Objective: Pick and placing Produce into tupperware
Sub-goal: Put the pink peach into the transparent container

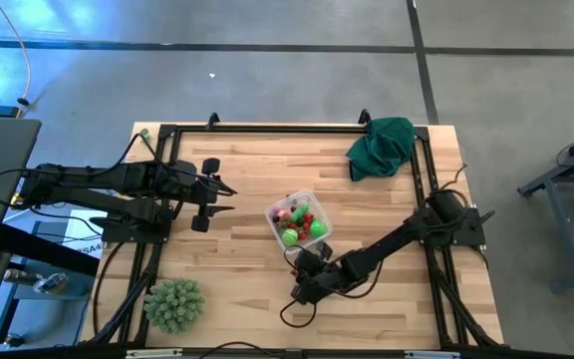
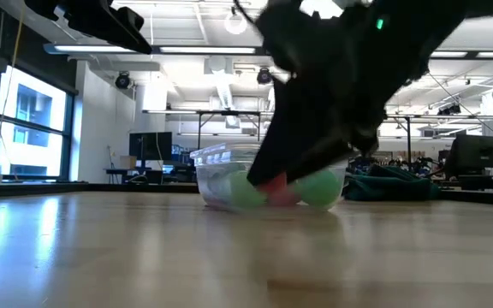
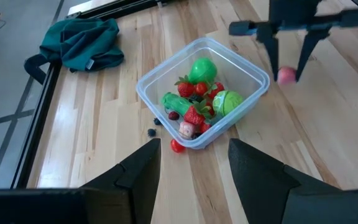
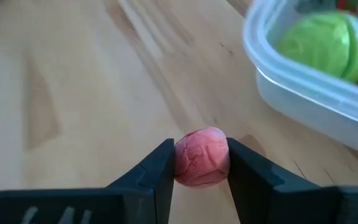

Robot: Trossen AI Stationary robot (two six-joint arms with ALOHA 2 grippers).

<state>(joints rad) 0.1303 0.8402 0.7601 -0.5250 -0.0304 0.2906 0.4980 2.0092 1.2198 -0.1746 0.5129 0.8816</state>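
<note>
The left claw [image 1: 229, 197] hangs half-open and empty over the left part of the table [image 1: 237, 299], pointing at the box. The clear plastic box [image 1: 299, 219] sits near the table's middle, filled with toy produce [image 3: 199, 99]: bright green rounded pieces, red strawberries and a few dark bits, with one red piece [image 3: 177, 146] and some dark berries [image 3: 152, 131] lying on the wood just beside its wall. The right claw [image 4: 197, 168] is down at the tabletop just beside the box on the side toward the front edge, its two fingers pressed against the sides of a small wrinkled pink ball [image 4: 201, 157].
</note>
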